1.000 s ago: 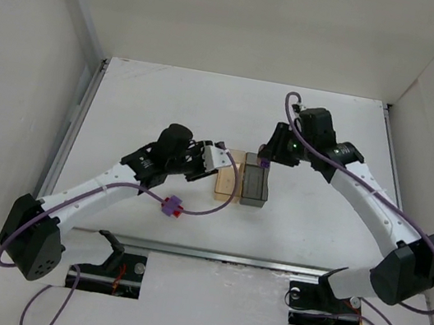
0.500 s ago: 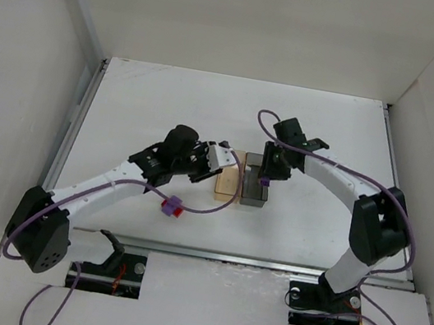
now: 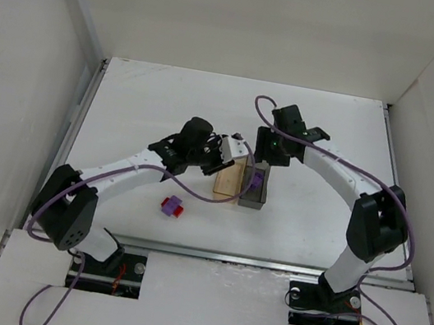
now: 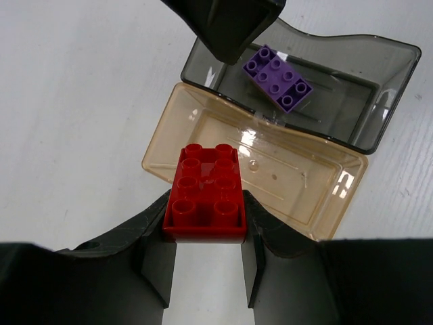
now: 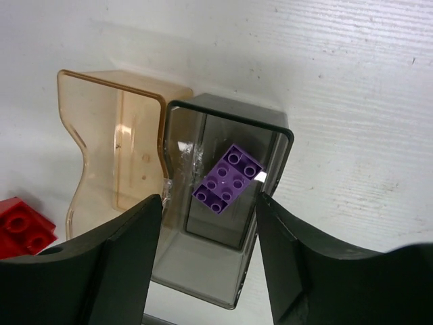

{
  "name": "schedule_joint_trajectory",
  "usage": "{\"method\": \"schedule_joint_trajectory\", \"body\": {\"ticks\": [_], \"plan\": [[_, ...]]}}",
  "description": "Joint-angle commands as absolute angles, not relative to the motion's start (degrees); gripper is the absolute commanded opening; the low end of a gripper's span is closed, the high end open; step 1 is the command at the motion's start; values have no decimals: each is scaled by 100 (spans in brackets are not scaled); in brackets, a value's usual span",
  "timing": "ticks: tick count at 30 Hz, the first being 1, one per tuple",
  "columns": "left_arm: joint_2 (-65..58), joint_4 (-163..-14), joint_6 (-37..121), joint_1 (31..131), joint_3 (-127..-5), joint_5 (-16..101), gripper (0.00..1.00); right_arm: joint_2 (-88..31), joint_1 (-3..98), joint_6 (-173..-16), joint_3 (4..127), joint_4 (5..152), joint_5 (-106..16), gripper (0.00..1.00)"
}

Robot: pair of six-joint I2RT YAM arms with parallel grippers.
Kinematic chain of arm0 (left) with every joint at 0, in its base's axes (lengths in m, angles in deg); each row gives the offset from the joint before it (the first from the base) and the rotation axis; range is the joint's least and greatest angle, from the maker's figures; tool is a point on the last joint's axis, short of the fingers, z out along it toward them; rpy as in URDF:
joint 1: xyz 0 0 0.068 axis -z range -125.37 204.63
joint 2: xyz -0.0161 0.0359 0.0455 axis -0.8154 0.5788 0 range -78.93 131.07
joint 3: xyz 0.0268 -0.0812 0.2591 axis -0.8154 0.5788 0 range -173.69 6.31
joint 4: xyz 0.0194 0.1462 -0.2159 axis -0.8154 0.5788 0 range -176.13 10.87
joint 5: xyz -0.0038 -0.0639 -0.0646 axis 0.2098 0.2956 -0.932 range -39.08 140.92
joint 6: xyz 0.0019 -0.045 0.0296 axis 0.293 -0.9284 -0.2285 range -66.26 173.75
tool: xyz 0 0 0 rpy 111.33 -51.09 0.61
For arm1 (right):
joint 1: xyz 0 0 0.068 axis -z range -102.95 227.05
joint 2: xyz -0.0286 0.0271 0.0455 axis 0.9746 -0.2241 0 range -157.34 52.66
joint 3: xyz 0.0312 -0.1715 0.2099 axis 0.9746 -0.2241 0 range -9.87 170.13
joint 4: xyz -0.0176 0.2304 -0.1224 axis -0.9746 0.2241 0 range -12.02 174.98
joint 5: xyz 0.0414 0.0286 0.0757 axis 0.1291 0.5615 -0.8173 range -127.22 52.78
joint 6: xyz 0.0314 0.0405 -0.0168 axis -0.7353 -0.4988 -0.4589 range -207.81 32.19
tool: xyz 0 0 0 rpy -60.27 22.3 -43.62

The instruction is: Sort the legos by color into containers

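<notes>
My left gripper (image 4: 206, 201) is shut on a red lego (image 4: 206, 191) and holds it over the far end of the translucent orange-tan bin (image 4: 298, 183). In the top view it (image 3: 233, 152) is at the bin's (image 3: 227, 182) far end. My right gripper (image 5: 210, 203) is open and empty above the dark grey bin (image 5: 203, 271). A purple lego (image 5: 229, 179) lies inside that bin, and it also shows in the top view (image 3: 256, 179) and in the left wrist view (image 4: 278, 76). The two bins stand side by side and touch.
A red and a purple lego lie together (image 3: 170, 206) on the white table, near the left arm's forearm. White walls close in the table at the left, back and right. A metal rail (image 3: 267, 263) runs along the near edge.
My right gripper has moved down over the grey bin and opened; the purple lego now lies in the bin. My left gripper has moved right to the orange-tan bin with the red lego.
</notes>
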State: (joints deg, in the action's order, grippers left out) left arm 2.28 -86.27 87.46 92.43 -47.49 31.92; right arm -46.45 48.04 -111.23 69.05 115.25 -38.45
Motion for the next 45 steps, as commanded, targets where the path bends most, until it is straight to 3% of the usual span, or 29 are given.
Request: {"method": "schedule_joint_trajectory", "body": {"ticks": [1, 6, 9, 10, 11, 15, 16, 25, 29, 31, 37, 45], "plan": [[368, -8938, 8566, 9269, -5029, 2957, 0, -4736, 4743, -10987, 7152, 11656, -3810, 63], [1096, -8921, 8495, 9391, -5362, 2728, 3, -4788, 4813, -10856, 7354, 11831, -3863, 63], [1448, -8746, 8495, 9392, -5573, 2728, 15, -4727, 4884, -10803, 7301, 11832, -3801, 63], [1511, -8614, 8495, 9392, -5705, 2728, 23, -4727, 4945, -10803, 7301, 11945, -3801, 63], [1564, -8561, 8608, 9392, -5706, 2728, 44, -4727, 4945, -10803, 7353, 12007, -3801, 63], [1512, -8438, 8575, 9392, -5706, 2728, 68, -4586, 4945, -10697, 7415, 12069, -3687, 63], [1512, -8385, 8574, 9340, -5706, 2728, 69, -4534, 4945, -10645, 7468, 12069, -3626, 63], [608, -6998, 8625, 8769, -6172, 2921, 74, -4350, 4945, -10513, 7714, 12271, -3572, 63], [-253, -6075, 9503, 8496, -5207, 3166, 84, -4227, 4796, -10618, 7530, 12158, -3520, 63], [-649, -5723, 9750, 8495, -4515, 3431, 84, -4174, 4717, -10618, 7416, 12087, -3519, 63], [-949, -5651, 9402, 8662, -4010, 3080, 84, -4121, 4498, -10793, 7355, 12087, -3493, 63], [-563, -5818, 9171, 8820, -3597, 3774, 64, -3883, 4444, -10979, 7011, 11920, -3546, 63]]}}
